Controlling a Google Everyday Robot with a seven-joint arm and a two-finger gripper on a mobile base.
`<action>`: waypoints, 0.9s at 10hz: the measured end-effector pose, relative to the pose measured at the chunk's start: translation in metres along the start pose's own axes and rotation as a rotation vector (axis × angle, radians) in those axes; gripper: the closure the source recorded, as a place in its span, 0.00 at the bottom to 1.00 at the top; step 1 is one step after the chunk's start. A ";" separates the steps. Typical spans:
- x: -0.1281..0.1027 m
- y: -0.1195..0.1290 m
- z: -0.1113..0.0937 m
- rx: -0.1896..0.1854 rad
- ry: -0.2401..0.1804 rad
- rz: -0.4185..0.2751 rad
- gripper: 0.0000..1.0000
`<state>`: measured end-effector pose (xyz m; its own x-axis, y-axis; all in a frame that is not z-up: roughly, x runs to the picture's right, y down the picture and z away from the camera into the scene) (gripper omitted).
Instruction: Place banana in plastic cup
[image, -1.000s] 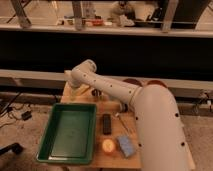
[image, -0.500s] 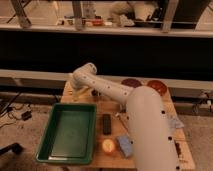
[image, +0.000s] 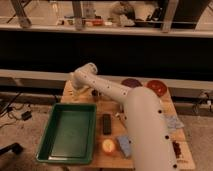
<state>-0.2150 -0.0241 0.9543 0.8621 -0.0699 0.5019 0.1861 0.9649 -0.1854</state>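
Observation:
My gripper (image: 76, 93) hangs at the back left corner of the wooden table (image: 111, 107), under the bent white arm, and it stands open. A small blue-grey sponge lies near the table's front edge, beside a round orange fruit (image: 108, 146). It is well away from the gripper. The banana is hidden; the arm covers much of the table's middle and right.
A green tray (image: 55, 145) fills the table's front left. A dark oblong thing (image: 106, 124) lies beside it. A purple bowl (image: 131, 82) and a red bowl (image: 156, 86) sit at the back right. A pale packet (image: 173, 123) lies at the right edge. A dark counter runs behind.
The big white arm link has shifted slightly left, uncovering the red bowl at the back right. The gripper end has stayed over the back left corner.

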 end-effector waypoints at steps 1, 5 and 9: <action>0.000 0.000 0.000 0.000 0.000 0.001 0.00; -0.002 0.000 0.001 -0.001 -0.002 0.001 0.00; 0.001 -0.012 0.013 0.006 0.015 -0.005 0.00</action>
<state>-0.2223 -0.0323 0.9676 0.8680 -0.0786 0.4902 0.1877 0.9660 -0.1776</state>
